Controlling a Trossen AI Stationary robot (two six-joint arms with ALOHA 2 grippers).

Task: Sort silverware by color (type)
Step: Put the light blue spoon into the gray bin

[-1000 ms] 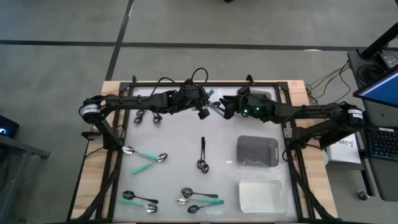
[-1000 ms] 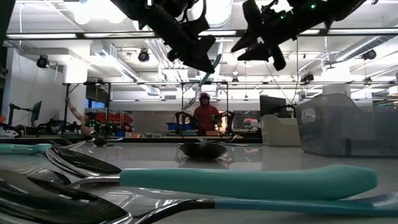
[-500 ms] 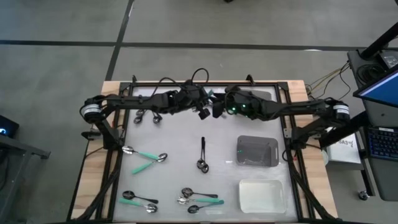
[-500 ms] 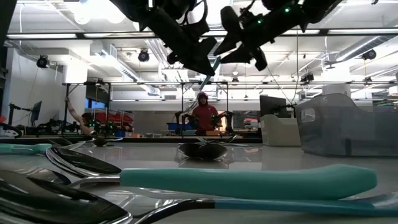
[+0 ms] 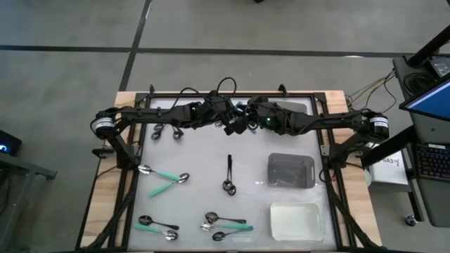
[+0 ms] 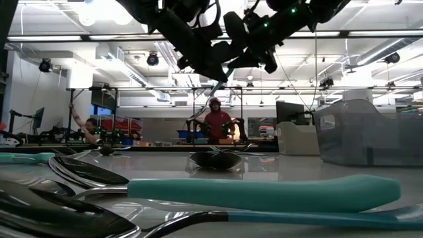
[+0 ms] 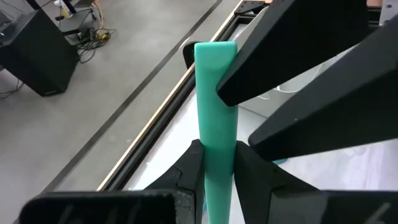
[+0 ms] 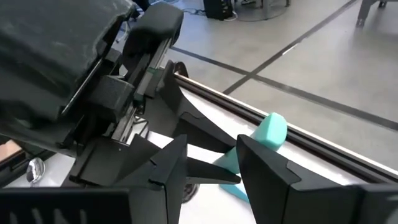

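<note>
Spoon (image 7: 215, 118) with the teal handle is pinched in my left gripper (image 7: 215, 163) mid-air at the table's far edge, right gripper (image 8: 208, 163) spread around its tip. Both trays (image 5: 290, 171) look empty, so sorting's barely begun.

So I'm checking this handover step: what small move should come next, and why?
Probably the right hand should close on the teal handle. The left hand grips that spoon handle above the far end of the table, and the right hand's open fingers already straddle its free end without pinching it. The left should let go only afterwards.
</note>
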